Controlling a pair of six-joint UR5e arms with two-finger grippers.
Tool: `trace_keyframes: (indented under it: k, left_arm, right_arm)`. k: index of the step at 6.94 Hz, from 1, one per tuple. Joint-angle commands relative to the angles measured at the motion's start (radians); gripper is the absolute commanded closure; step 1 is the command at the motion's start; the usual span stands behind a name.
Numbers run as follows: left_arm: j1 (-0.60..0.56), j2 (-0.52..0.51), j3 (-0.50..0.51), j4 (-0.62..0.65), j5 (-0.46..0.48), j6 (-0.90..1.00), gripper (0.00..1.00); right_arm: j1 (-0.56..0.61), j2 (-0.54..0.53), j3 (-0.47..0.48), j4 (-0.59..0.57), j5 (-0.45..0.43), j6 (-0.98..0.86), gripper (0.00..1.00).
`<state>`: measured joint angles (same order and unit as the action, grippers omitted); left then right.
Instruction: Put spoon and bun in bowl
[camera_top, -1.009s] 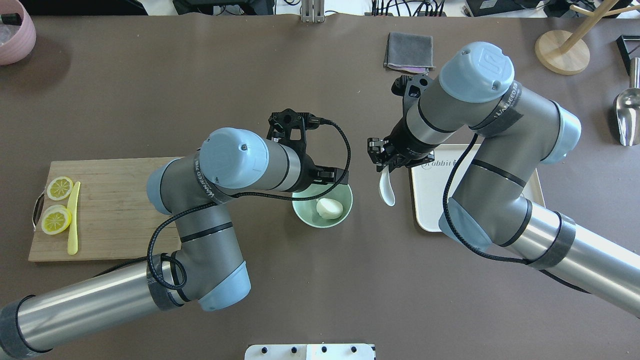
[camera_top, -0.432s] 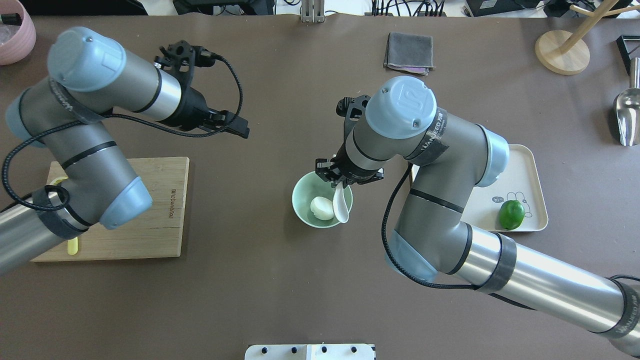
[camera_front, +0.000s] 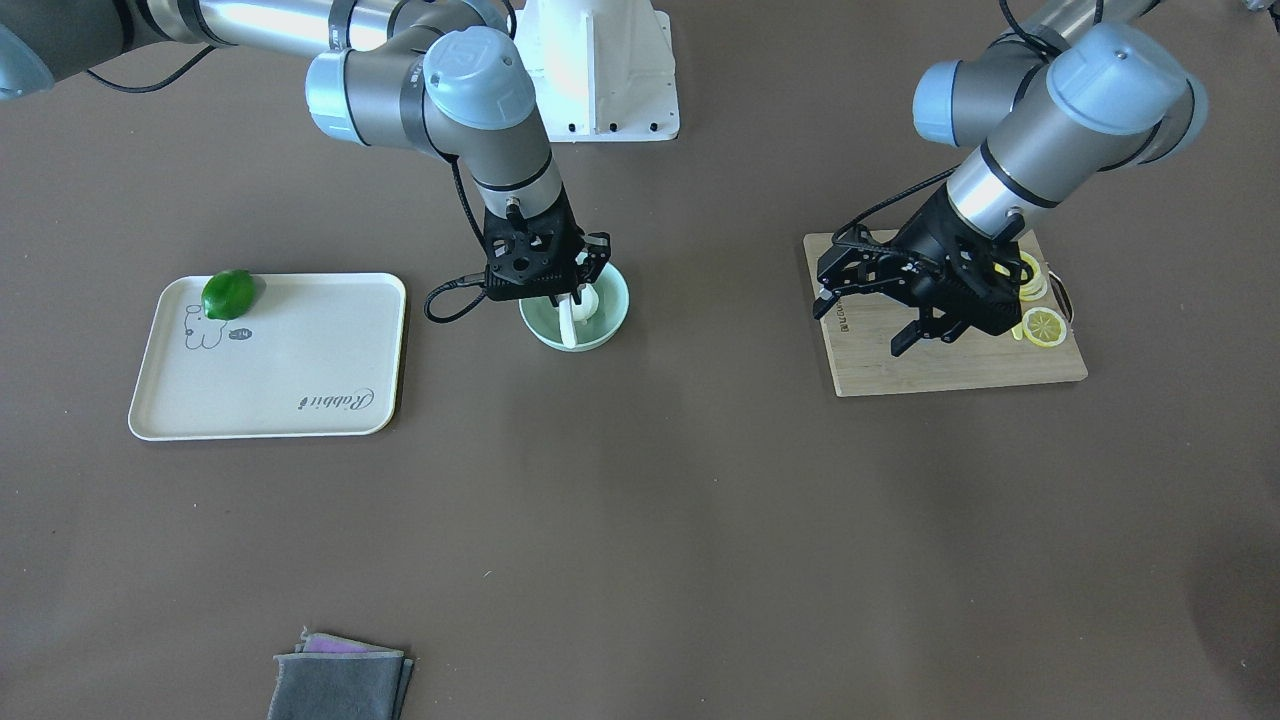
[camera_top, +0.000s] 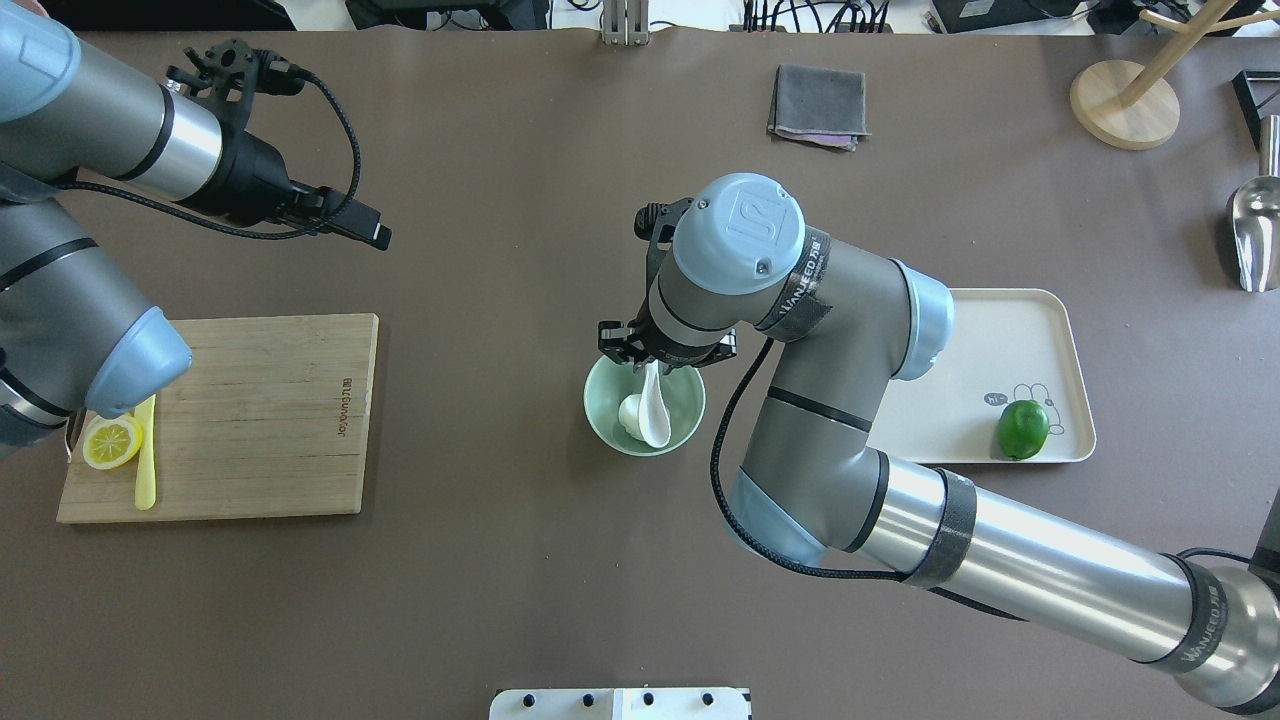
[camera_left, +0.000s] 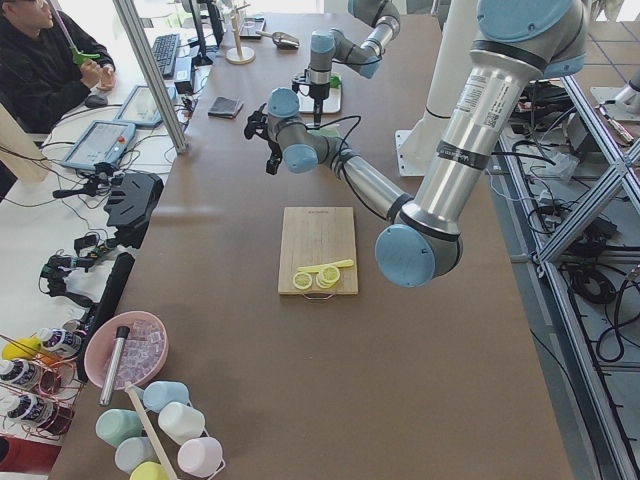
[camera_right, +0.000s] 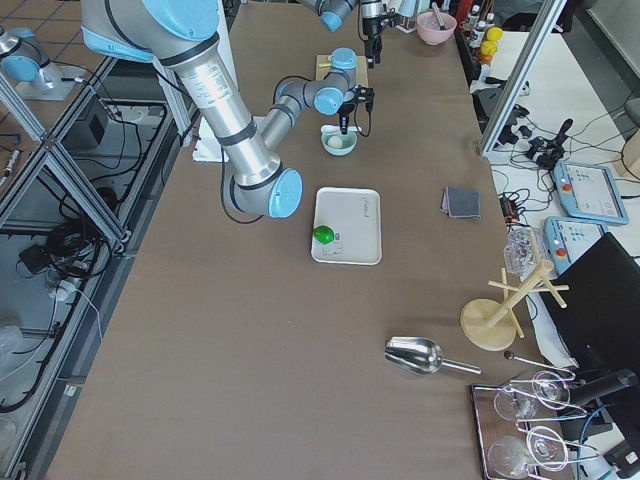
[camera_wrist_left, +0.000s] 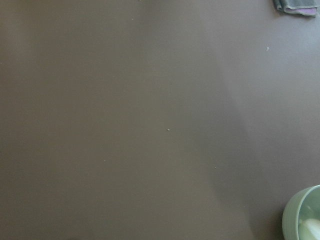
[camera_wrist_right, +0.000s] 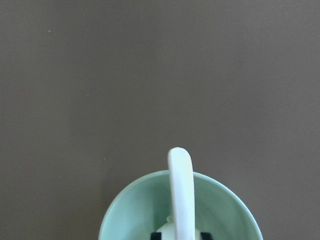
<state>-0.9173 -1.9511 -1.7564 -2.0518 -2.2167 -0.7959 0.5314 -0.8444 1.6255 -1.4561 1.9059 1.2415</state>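
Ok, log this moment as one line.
right pincer: over bowl, at spoon handle, grip unclear | spoon scoop: in bowl | bun: in bowl | left pincer: open, empty

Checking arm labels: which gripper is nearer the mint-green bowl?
Right. The right gripper is directly above the bowl, holding the spoon that dips into it. The left gripper hangs far off, open, by the cutting board.

Bowl (camera_top: 600, 420) 1, spoon (camera_top: 655, 415) 1, bun (camera_top: 630, 410) 1, tray (camera_top: 1000, 340) 1, lime (camera_top: 1022, 429) 1, lemon slices (camera_front: 1042, 326) 2.

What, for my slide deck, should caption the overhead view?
Right tool holds the spoon in the bowl beside the bun; left tool hovers away, open.
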Motion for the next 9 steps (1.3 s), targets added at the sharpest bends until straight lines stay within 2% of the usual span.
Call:
trace_keyframes:
  k: [1, 3, 4, 6, 7, 8, 9]
  left_arm:
    - [-0.006, 0.032, -0.003, -0.014, 0.0, 0.03, 0.02]
    - [-0.058, 0.088, -0.008, -0.028, 0.0, 0.206, 0.02]
    - [-0.099, 0.116, -0.012, -0.027, -0.006, 0.239, 0.02]
    - [-0.257, 0.167, -0.008, -0.016, -0.067, 0.25, 0.02]
    - [-0.332, 0.22, -0.011, -0.021, -0.108, 0.37, 0.02]
    - [-0.419, 0.263, -0.002, -0.008, -0.107, 0.508, 0.02]
    - [-0.48, 0.32, 0.015, 0.002, -0.106, 0.524, 0.02]
  right_arm:
    - [0.016, 0.004, -0.006, 0.0, -0.022, -0.025, 0.0]
    - [0.095, -0.019, 0.031, -0.015, 0.049, -0.04, 0.0]
    - [0.164, -0.092, 0.093, -0.015, 0.123, -0.116, 0.0]
    - [0.255, -0.337, 0.288, -0.013, 0.195, -0.386, 0.0]
    - [0.298, -0.434, 0.344, -0.009, 0.226, -0.448, 0.0]
    - [0.356, -0.54, 0.39, -0.003, 0.269, -0.474, 0.0]
    - [0.445, -0.639, 0.41, 0.002, 0.324, -0.481, 0.0]
